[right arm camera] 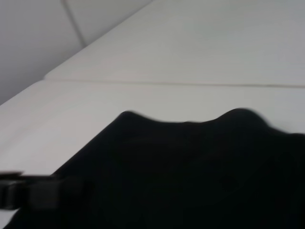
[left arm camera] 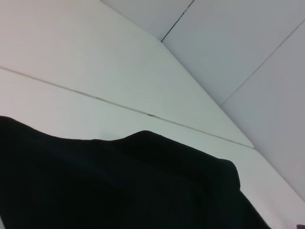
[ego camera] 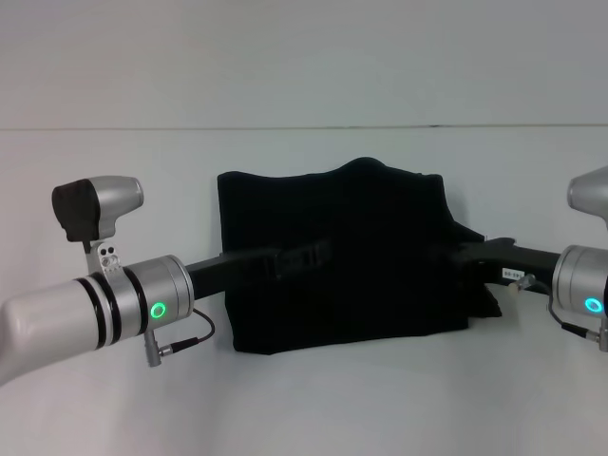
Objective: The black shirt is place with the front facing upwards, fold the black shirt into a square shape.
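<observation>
- The black shirt (ego camera: 342, 256) lies mid-tabletop (ego camera: 304, 399), already a rough rectangle.
- Left gripper (ego camera: 318, 255) and right gripper (ego camera: 454, 252) reach over it; whether their fingers are open or closed, I cannot tell.
- Likely risk: dragging cloth undoes the folds.

Plain black shirt (ego camera: 351, 256), white table (ego camera: 304, 399)

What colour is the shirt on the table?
The shirt is plain black; no print shows on it right now. The head view shows it best.
</observation>
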`<state>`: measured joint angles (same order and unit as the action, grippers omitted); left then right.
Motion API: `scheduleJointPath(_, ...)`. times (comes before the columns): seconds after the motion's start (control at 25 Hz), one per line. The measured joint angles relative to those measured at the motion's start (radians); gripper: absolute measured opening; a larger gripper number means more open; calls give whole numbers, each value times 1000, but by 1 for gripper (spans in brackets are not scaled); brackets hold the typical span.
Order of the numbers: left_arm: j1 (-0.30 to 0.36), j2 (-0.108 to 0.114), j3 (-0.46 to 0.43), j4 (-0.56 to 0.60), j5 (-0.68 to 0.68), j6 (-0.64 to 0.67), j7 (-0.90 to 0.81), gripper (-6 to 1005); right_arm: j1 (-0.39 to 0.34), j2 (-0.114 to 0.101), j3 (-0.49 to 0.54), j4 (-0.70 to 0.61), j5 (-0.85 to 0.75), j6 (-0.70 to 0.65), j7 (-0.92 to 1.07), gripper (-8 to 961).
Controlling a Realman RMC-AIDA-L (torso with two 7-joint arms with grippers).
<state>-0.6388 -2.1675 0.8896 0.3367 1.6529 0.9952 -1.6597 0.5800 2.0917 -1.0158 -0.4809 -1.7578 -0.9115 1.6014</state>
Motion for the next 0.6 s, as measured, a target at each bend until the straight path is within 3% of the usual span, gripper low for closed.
scheduleJointPath(0.36,3,1,0,0,0,-19,0,950,-26,3,77,-2,58,62,-19,4)
scheduleJointPath(0.48,13,7,-2,4,0,-16,-10,950,-63,-3,126,-10,179,-36,-95,4)
scheduleJointPath(0.56,24,23,-4,23,0,12,-40,950,-84,-13,168,-16,232,-144,-134,3)
scheduleJointPath(0.6,34,41,-2,37,1,37,-71,950,-92,-17,191,-19,247,-194,-143,3)
